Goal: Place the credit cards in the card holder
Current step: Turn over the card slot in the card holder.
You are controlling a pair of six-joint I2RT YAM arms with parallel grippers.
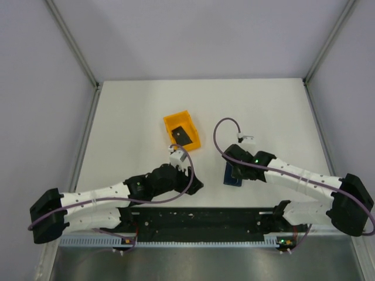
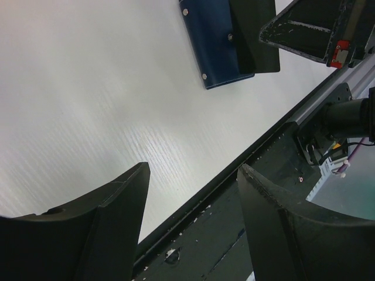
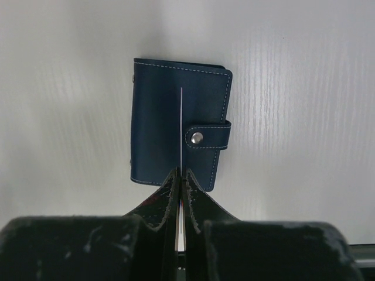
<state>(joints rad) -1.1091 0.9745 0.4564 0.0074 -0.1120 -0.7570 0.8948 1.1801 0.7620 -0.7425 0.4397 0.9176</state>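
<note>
1. My right hand (image 3: pixel 181 174) was closed tight, its two fingers pinching a credit card (image 3: pixel 181 126). I saw the card edge-on, as a thin pale line running out from between the fingertips.
2. That card stood on edge above the card holder (image 3: pixel 158 123), roughly along its middle. I could not tell whether its far edge touched the navy cover.
3. The card holder lay flat on the white counter (image 3: pixel 304 88), folded shut. Its snap strap (image 3: pixel 208 137) was fastened over the side that sat to the right in my wrist view.
4. Seen from above, the holder sat right of centre, near the front of the counter and just under my right fingers.
5. My left hand (image 2: pixel 193 170) was open, with its fingers spread wide and nothing between them. Only bare counter and the black rail (image 2: pixel 234 193) along the near edge showed in the gap.
6. That hand hung low by the front edge, left of the card holder and apart from it. The navy cover showed at the top of its camera view.
7. A second credit card (image 1: pixel 183 135) lay inside the orange bin (image 1: pixel 171 123), farther back on the counter and well apart from both hands.
</note>
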